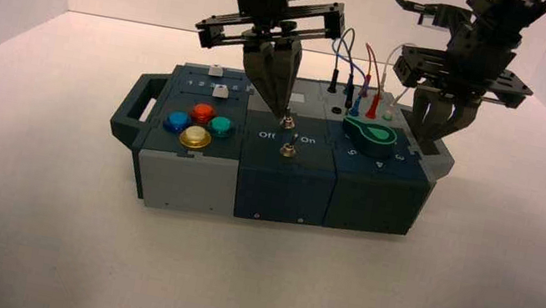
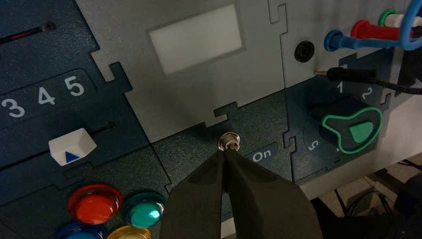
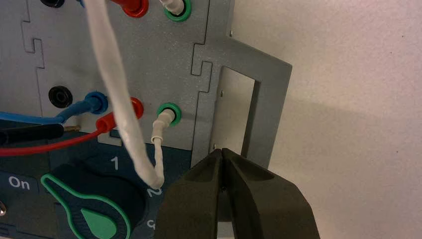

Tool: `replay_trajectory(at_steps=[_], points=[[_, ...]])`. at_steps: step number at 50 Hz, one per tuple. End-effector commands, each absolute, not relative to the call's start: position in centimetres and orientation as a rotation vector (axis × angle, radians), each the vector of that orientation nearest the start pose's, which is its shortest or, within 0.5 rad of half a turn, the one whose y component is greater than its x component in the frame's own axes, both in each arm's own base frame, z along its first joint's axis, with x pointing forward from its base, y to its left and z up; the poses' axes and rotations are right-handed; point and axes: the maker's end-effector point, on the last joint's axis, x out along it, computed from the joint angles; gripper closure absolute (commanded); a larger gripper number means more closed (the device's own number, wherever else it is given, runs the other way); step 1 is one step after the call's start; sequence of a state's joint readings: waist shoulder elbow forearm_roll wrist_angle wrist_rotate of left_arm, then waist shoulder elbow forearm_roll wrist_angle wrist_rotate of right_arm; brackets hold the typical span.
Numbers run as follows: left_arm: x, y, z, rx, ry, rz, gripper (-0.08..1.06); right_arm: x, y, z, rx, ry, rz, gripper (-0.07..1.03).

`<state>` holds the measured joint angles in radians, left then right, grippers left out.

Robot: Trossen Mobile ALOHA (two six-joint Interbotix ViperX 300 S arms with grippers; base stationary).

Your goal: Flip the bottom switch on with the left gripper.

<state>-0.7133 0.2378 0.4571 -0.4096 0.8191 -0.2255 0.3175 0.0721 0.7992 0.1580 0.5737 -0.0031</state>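
The bottom switch (image 1: 287, 151), a small metal toggle, stands on the dark teal middle panel nearer the box's front edge, between the "Off" and "On" labels' side. In the left wrist view my own fingers hide it. The left gripper (image 1: 285, 114) (image 2: 226, 152) is shut, and its pointed tip rests against the twin toggle (image 1: 289, 123) (image 2: 229, 142) just behind the bottom switch. The right gripper (image 1: 429, 139) (image 3: 222, 152) is shut on nothing and hovers over the box's right end, beside the knob.
A green-rimmed knob (image 1: 370, 136) (image 2: 353, 130) sits right of the toggles, with plugged wires (image 1: 361, 93) behind it. Coloured buttons (image 1: 198, 124) and a white slider handle (image 2: 72, 147) lie to the left. A white display (image 2: 196, 37) is behind the toggles.
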Motion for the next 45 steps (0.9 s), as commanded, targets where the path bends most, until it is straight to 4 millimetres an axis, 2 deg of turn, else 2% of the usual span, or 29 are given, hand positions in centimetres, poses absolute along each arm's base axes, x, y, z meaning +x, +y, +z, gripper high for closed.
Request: replay_trajectory(at_steps=[1,25,33,45], points=[[24.6,-31.0,6.2,-0.054,1.604,-0.473,1.01,27.8,11.0,1.8,-0.068,1.45,0.244,0.98],[24.9,-32.5,6.5,-0.041,1.601,-0.498,1.01,27.9,11.0,1.8,-0.066,1.447,0.244,0.98],[25.3,-33.0,7.6,-0.042,1.582,-0.519,1.01,28.2,11.1,2.0,-0.069,1.442,0.246,0.98],[25.1,-32.7,9.2,-0.039,1.559,-0.536,1.01,28.2,11.1,2.8,-0.067,1.43,0.25,0.98]])
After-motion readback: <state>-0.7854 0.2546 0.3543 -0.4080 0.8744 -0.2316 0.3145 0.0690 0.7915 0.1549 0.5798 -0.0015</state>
